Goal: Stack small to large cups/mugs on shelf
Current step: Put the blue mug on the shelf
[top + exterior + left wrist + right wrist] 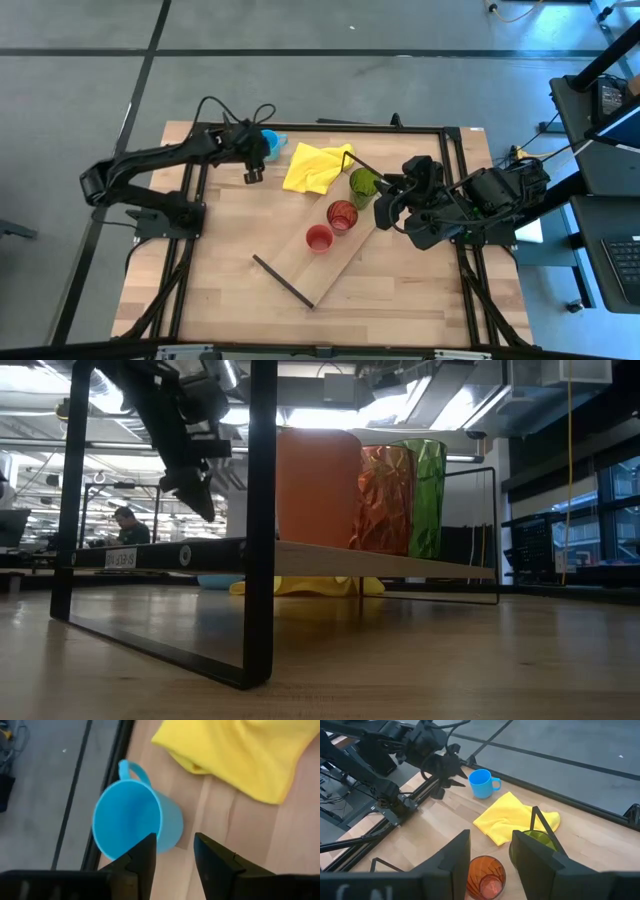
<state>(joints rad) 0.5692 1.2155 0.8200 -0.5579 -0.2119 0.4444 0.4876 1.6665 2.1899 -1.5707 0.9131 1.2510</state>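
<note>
The blue handled mug [271, 141] [134, 820] stands upright on the table near its far left part. My left gripper [252, 172] [175, 847] hovers open just near of it, raised above the table [195, 495]. The small red cup [319, 238], the dark red glass [342, 215] [486, 876] and the green tumbler [363, 183] [540, 840] stand in a row on the light-wood shelf [330, 265] [400, 565], which rests on black bars. My right gripper [383, 205] [490, 852] is open, just right of the tumbler and glass.
A crumpled yellow cloth [316, 166] [512, 817] lies between the mug and the shelf's far end. The table's black frame rail [107, 780] runs close behind the mug. The shelf's black end bar [262, 520] stands near the table's near side. A person [127, 525] sits far behind.
</note>
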